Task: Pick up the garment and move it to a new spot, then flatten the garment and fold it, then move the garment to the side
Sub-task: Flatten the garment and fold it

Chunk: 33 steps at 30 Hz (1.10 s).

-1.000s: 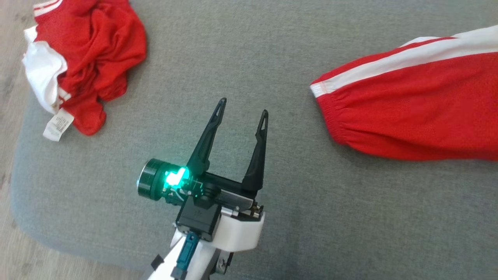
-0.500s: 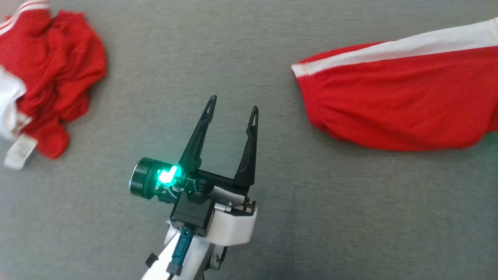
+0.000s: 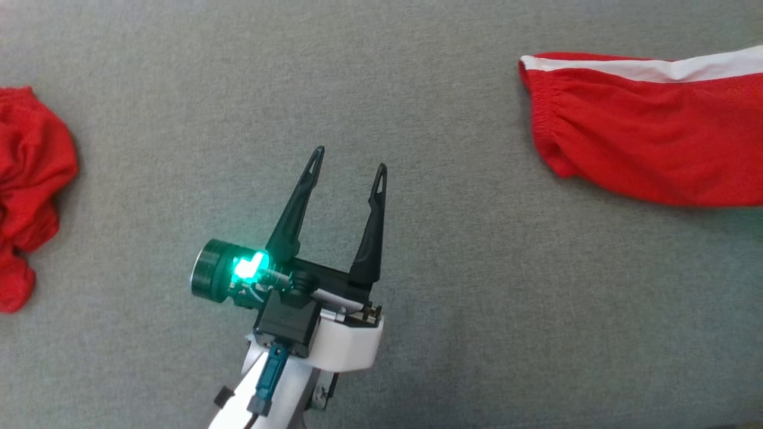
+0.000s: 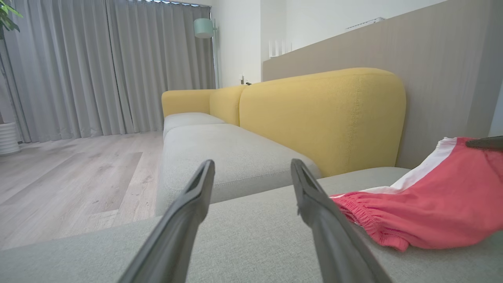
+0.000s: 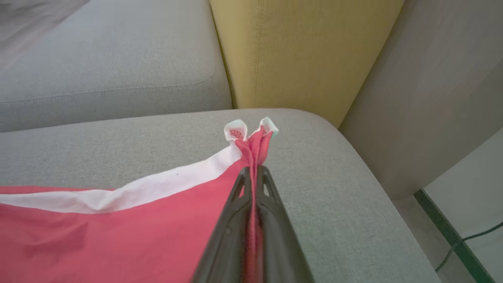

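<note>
Right wrist view: right pincer [image 5: 253, 173] pinching garment [image 5: 118, 236] corner, cloth bunched past tips. Probably light, limp; suggest waistband corner next. Left pincer [image 3: 349, 159] spread, empty, garment off its right.

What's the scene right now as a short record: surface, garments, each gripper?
surface: gray cushion, yellow backrest behind
striped garment: red with white stripe, lying on the cushion's right side
crumpled garment: red, at head view's left edge
left gripper: open, empty, over bare cushion
right gripper: shut on striped garment's corner
</note>
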Tool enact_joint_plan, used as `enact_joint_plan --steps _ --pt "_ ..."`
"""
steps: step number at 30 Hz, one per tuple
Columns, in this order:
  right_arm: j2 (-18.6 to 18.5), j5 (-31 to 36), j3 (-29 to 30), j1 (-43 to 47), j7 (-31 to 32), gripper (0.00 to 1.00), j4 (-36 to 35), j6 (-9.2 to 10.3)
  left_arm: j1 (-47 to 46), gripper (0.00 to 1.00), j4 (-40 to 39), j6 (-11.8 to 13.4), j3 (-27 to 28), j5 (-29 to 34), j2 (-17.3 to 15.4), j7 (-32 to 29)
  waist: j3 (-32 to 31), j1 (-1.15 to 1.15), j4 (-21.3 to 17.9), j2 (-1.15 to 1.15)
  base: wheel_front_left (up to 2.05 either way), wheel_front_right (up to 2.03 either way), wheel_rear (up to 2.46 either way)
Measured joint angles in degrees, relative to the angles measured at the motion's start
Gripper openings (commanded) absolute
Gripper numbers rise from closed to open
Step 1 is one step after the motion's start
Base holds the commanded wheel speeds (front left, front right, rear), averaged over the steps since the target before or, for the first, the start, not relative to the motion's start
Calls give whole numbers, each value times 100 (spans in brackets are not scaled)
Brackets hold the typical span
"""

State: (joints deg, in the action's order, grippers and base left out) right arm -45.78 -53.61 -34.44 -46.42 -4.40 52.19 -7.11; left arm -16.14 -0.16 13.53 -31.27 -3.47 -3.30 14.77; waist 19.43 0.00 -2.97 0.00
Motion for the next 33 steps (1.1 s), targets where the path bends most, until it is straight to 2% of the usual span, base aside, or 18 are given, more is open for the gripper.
enact_joint_plan --steps 6,11,14,17,18,21,23,28,33 --pt "224 259 15 -34 -67 0 -513 0 97 100 66 -78 14 -2 2 0 -200 0 -67 0 0 0 0" --pt "494 454 102 -6 92 0 -1504 1 249 100 124 -99 30 -15 3 0 -374 0 -21 0 0 0 0" --pt "806 645 189 27 286 0 -1965 1 250 100 125 -99 58 -18 5 0 -417 0 8 0 0 0 0" --pt "1283 984 296 126 512 0 -2305 1 257 100 132 -100 73 -18 9 0 -425 0 41 0 0 0 0" --pt "1283 984 296 126 512 0 -2305 1 257 100 132 -100 73 -18 9 0 -425 0 41 0 0 0 0" --pt "1823 1268 341 398 761 0 -2517 1 257 100 168 -151 64 -19 12 0 -410 0 117 0 0 0 0" --pt "2191 1437 377 614 926 100 -2544 1 257 100 183 -152 57 -23 14 0 -401 0 186 0 0 0 0" --pt "2827 1756 795 1039 932 100 -2594 1 261 100 231 -160 38 -132 15 0 -480 1 346 0 0 0 0" --pt "2955 2319 1704 1571 175 100 -2822 1 530 100 268 -141 64 -222 20 0 -775 0 417 0 0 0 0"
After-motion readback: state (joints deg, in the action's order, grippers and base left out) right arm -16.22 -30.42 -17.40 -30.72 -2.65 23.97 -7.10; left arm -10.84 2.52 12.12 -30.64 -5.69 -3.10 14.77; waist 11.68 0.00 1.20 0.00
